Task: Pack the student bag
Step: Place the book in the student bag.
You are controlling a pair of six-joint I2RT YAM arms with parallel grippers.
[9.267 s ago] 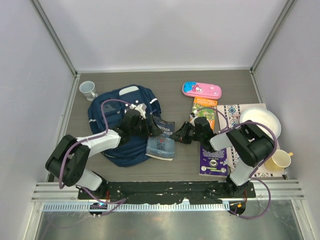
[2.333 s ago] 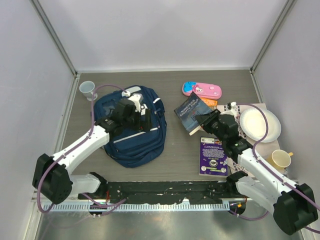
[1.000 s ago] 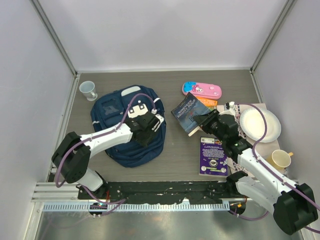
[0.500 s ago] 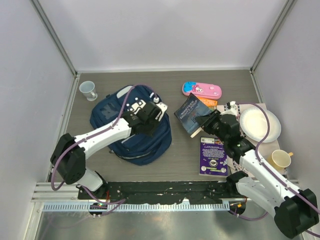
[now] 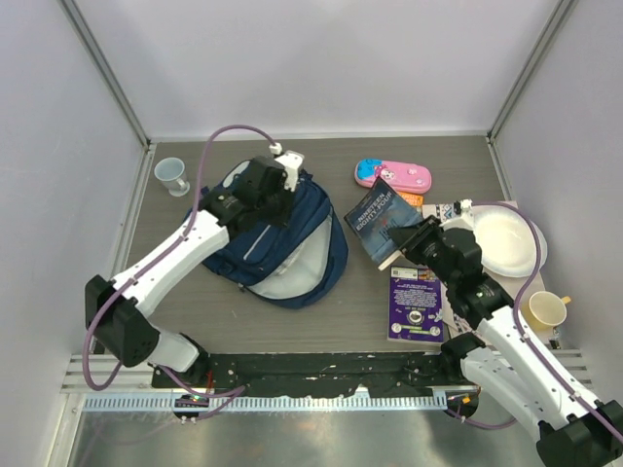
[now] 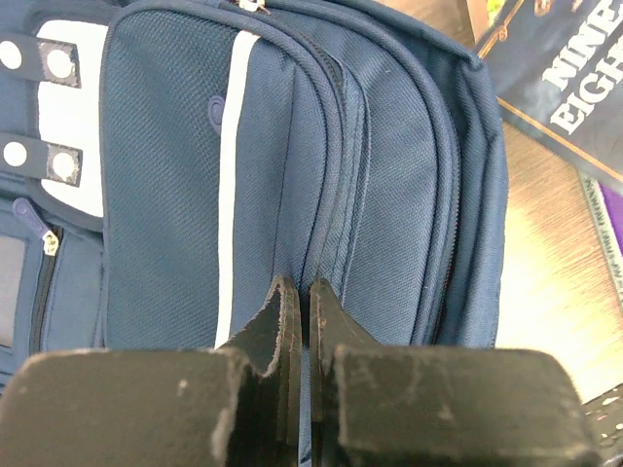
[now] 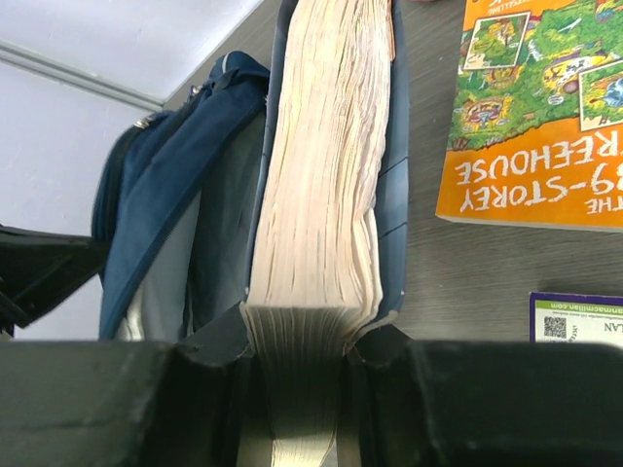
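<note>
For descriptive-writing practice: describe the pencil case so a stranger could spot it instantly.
Find the big navy student bag left of centre. Right of it, near the far edge of the table, lies a pencil case, the only pink thing.

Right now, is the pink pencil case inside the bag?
No, the pencil case lies on the table, apart from the bag.

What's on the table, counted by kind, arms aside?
Backpack: 1
Books: 3 (dark blue book, orange book, purple book)
Cups: 2 (pale cup, yellow cup)
Plate: 1
Pink pencil case: 1
Patterned mat: 1
Total: 9
</note>
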